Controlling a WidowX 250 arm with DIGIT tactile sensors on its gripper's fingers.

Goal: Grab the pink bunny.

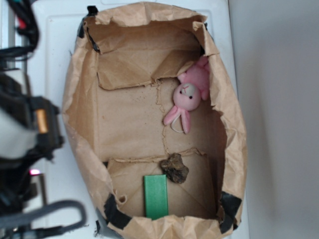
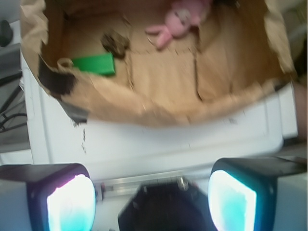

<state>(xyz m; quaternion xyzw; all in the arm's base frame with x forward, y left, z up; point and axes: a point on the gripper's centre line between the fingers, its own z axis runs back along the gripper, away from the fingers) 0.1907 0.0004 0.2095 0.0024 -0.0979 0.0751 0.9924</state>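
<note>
The pink bunny (image 1: 190, 96) lies inside an open brown paper bag (image 1: 75, 114), against its right wall, ears pointing down toward the bag's middle. In the wrist view the pink bunny (image 2: 179, 20) shows at the top, far beyond the bag's near rim (image 2: 163, 115). My gripper (image 2: 151, 192) is open, its two glowing pads wide apart with nothing between them, and it hangs over the white surface outside the bag. In the exterior view my dark arm (image 1: 27, 129) is a blur at the left edge, outside the bag.
A dark brown rock-like lump (image 1: 174, 168) and a flat green block (image 1: 155, 196) lie at the bag's lower end. The bag's crumpled walls stand up all round. It rests on a white top (image 1: 55, 45).
</note>
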